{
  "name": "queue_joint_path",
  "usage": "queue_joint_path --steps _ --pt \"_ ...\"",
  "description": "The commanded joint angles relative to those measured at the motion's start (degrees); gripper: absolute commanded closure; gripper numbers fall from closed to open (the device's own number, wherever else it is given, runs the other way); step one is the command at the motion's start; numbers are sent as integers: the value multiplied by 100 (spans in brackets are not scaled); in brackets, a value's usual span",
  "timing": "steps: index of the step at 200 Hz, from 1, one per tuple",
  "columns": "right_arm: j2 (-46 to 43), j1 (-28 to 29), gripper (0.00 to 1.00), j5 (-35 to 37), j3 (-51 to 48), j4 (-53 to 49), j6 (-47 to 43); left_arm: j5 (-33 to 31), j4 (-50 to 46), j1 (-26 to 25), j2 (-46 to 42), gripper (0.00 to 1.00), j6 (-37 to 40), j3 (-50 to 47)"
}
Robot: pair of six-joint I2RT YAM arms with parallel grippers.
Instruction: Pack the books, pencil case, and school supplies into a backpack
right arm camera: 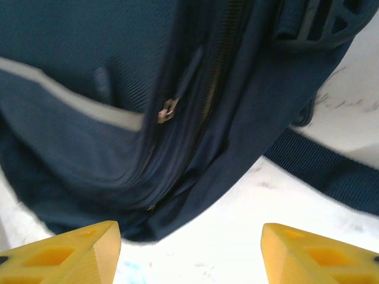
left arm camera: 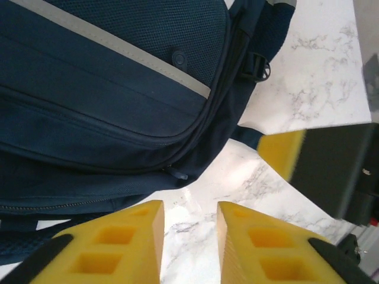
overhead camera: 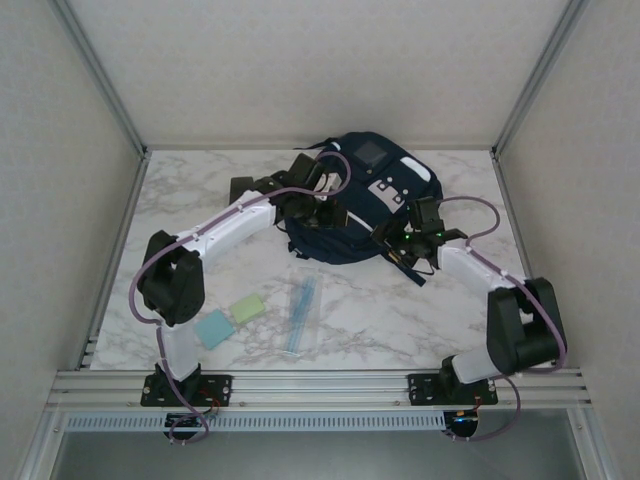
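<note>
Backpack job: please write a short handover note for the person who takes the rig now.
Left gripper: open a little, empty, by the backpack, on its left side.
Right gripper: open wide, empty, by its right side.
Pale blue pad, pale green pad and clear pencil case lie on the table, in front of the backpack.
Done: none of these three is packed.
Left: pack all three.

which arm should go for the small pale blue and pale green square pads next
Probably left. The pale blue square pad and pale green square pad lie beside the left arm's base; the open right gripper sits on the other side by the navy fabric backpack.
</note>
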Motion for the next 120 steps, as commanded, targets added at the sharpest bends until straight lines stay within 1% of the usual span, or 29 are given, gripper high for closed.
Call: queue_joint_path --steps 1,9,25,42,76,96,120 --pt "517 17 38 241 72 632 353 -392 186 -253 292 62 -385 37" --pt "679 17 39 252 83 810 440 -471 202 -314 385 61 -532 89" --pt "935 18 41 260 60 1171 574 -632 159 -420 580 55 -807 186" --pt "1191 17 46 295 33 1392 700 -631 163 -498 793 52 -1021 252" --pt "1456 22 55 229 -118 1766 926 -846 -93 -606 1195 52 -1212 497" --pt "1470 21 56 238 -148 1775 923 -920 -182 -609 1383 55 -1220 641" --pt "1479 22 56 278 -166 1760 923 -973 -501 -643 1628 56 -1168 831"
